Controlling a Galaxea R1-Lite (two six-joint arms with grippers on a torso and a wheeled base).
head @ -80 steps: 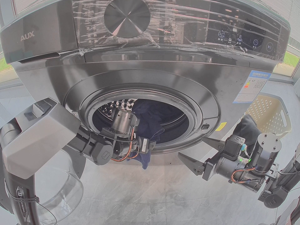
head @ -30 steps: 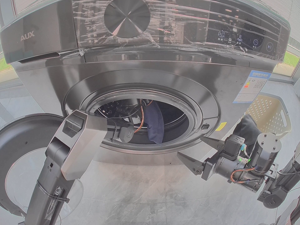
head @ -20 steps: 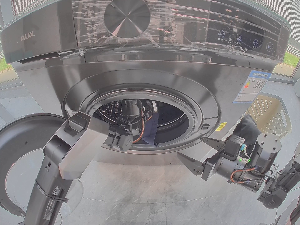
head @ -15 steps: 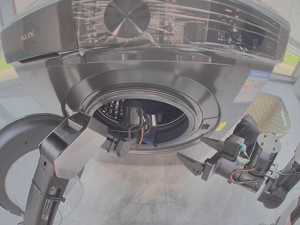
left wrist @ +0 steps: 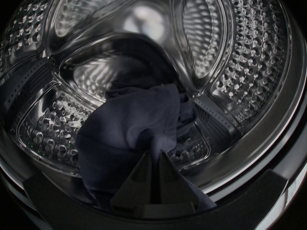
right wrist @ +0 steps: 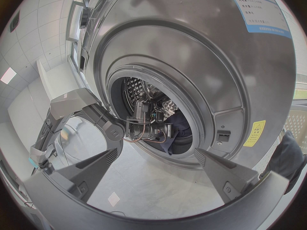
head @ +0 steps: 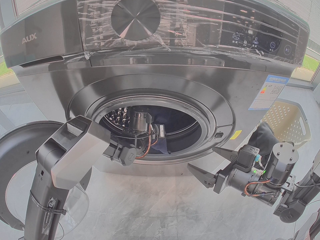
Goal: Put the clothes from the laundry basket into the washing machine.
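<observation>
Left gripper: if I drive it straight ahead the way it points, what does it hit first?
The dark garment bunched right at the left gripper's tips; beyond it, probably the drum's back wall, depth unclear.

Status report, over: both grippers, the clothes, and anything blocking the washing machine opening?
Left gripper shut on dark garment, inside the drum. Right gripper open, outside. Another dark piece in laundry basket. Door swung open.
</observation>
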